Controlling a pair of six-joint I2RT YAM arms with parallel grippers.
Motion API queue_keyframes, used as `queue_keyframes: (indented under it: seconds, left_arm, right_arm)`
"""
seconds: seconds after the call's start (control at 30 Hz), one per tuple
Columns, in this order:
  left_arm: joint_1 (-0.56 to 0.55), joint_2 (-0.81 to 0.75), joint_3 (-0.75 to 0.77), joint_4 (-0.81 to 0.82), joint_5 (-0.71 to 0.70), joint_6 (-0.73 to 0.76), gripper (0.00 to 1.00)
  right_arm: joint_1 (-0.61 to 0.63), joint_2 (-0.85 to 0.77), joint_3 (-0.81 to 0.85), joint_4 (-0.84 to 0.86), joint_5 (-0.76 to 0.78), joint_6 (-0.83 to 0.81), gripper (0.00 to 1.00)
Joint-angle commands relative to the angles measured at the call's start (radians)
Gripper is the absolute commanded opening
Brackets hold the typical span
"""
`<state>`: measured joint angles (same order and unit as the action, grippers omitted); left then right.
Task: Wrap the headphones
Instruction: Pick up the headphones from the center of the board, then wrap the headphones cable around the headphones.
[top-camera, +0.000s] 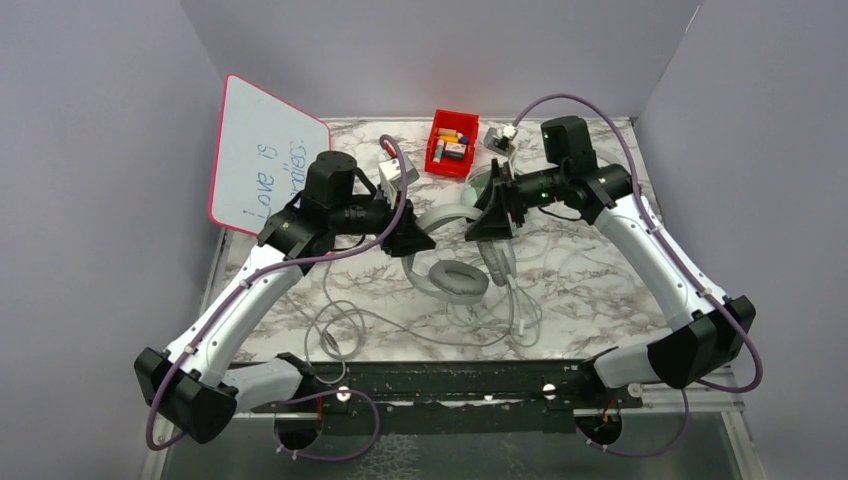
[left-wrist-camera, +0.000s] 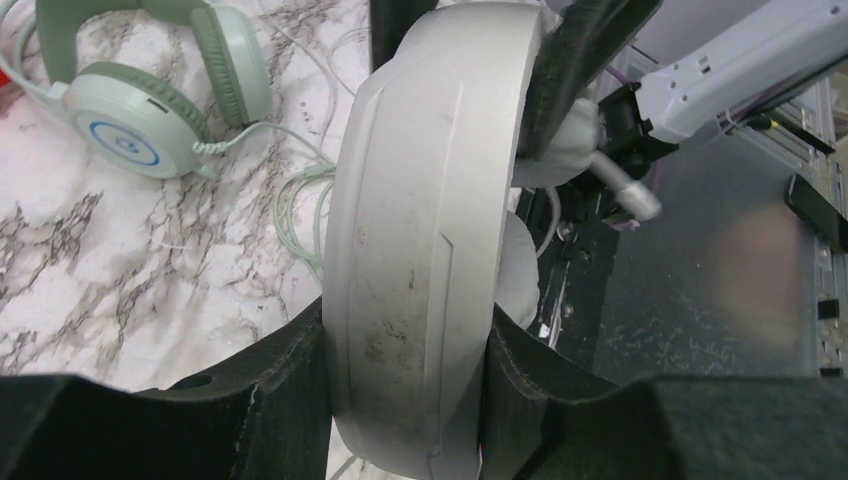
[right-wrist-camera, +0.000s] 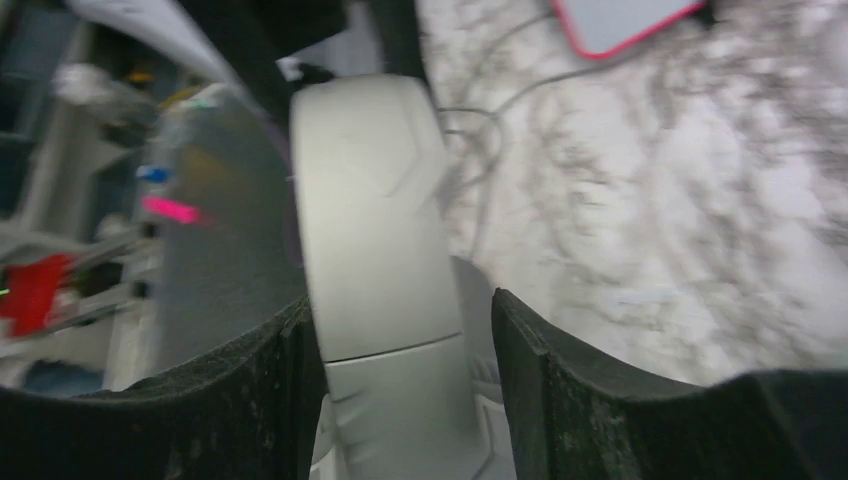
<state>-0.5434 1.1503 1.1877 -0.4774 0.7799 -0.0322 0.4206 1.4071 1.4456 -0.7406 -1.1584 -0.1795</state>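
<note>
Headband grip is the step in hand: the grey-white plastic over-ear headset (top-camera: 458, 278) hangs between both arms, high above the marble-patterned table (top-camera: 600, 290). The left gripper (top-camera: 425, 243) is clamped on the band, and the right gripper (top-camera: 478, 222) is opening, with its other side loose between the fingers. A long thin pale cable (top-camera: 340, 325) lies in loose loops. Next, I judge, one gripper must gather and wind it.
</note>
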Motion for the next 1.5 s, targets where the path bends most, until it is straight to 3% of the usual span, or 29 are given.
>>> queue_keyframes:
  seconds: [0.0, 0.07, 0.13, 0.33, 0.47, 0.63, 0.73, 0.83, 0.93, 1.07, 1.47]
  left_arm:
    - [0.005, -0.004, 0.067, -0.025, -0.116, -0.103, 0.0]
    - [0.02, -0.005, 0.094, -0.032, -0.157, -0.149, 0.0]
    - [0.062, -0.002, 0.123, -0.034, -0.161, -0.2, 0.0]
    - [0.236, 0.038, 0.223, 0.002, -0.07, -0.354, 0.0]
    - [0.34, 0.062, 0.24, 0.171, 0.037, -0.615, 0.0]
    - [0.392, 0.074, 0.224, 0.572, 0.047, -0.954, 0.0]
    - [0.396, 0.091, 0.255, 0.683, -0.025, -1.064, 0.0]
    - [0.398, 0.103, 0.281, 0.774, -0.078, -1.157, 0.0]
    - [0.401, 0.114, 0.313, 0.786, -0.14, -1.22, 0.0]
    - [0.411, 0.112, 0.323, 0.799, -0.225, -1.298, 0.0]
    - [0.419, 0.13, 0.435, 0.781, -0.378, -1.405, 0.0]
  right_arm:
    - [-0.011, -0.009, 0.03, 0.099, 0.418, 0.174, 0.79]
    - [-0.052, -0.019, 0.027, 0.123, 0.481, 0.242, 0.9]
    - [-0.131, -0.052, -0.006, 0.186, 0.445, 0.312, 0.97]
    - [-0.437, -0.135, -0.124, 0.367, 0.305, 0.483, 1.0]
    - [-0.494, -0.168, -0.231, 0.46, 0.297, 0.521, 1.0]
    - [-0.489, -0.189, -0.464, 0.789, 0.104, 0.656, 1.0]
    - [-0.461, -0.216, -0.601, 1.073, 0.071, 0.783, 1.0]
    - [-0.345, -0.209, -0.646, 1.154, 0.113, 0.805, 1.0]
    - [-0.227, -0.189, -0.647, 1.171, 0.199, 0.794, 0.97]
    - [-0.161, -0.172, -0.779, 1.522, 0.229, 0.967, 0.94]
    - [-0.026, -0.117, -0.866, 1.84, 0.317, 1.018, 0.95]
